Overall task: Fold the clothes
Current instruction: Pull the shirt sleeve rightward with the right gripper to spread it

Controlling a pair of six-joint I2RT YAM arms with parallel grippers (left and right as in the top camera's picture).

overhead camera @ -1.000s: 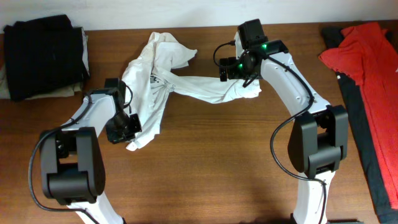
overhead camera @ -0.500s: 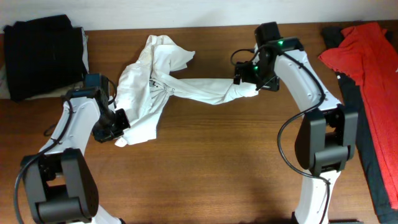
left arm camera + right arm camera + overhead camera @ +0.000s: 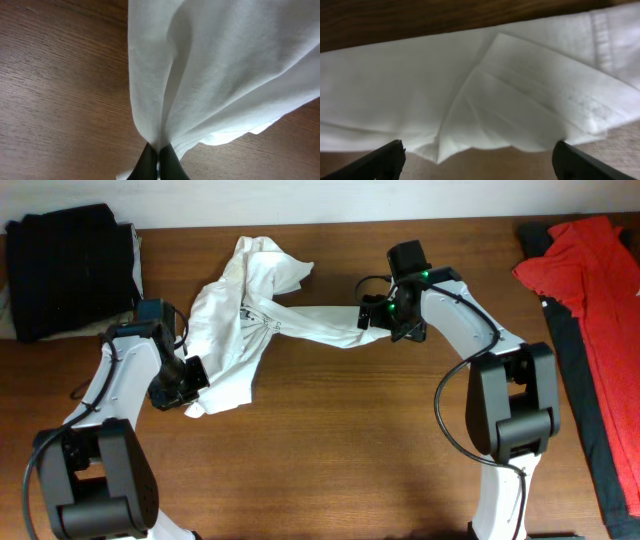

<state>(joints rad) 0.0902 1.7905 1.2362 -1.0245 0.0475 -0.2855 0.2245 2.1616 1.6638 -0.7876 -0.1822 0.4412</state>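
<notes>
The clothes, a wrinkled white T-shirt (image 3: 240, 330) with a small dark print, lie bunched across the back middle of the table, with one long part stretched to the right. My left gripper (image 3: 188, 383) is at the shirt's lower left corner, and in the left wrist view it (image 3: 159, 161) is shut on a pinched fold of the white cloth (image 3: 210, 75). My right gripper (image 3: 380, 318) hovers over the shirt's right end. In the right wrist view it (image 3: 481, 161) stands wide open, the folded cloth edge (image 3: 520, 100) lying just beyond its fingertips (image 3: 385, 160).
A pile of folded black clothes (image 3: 70, 270) sits at the back left. A red garment (image 3: 590, 270) lies over a dark strip of cloth (image 3: 565, 360) along the right edge. Bare wooden table (image 3: 350, 450) stretches across the front.
My left gripper dragged the shirt's corner to the left, then held still. My right gripper, open throughout, swung right and then came back left and lower over the shirt's right end.
</notes>
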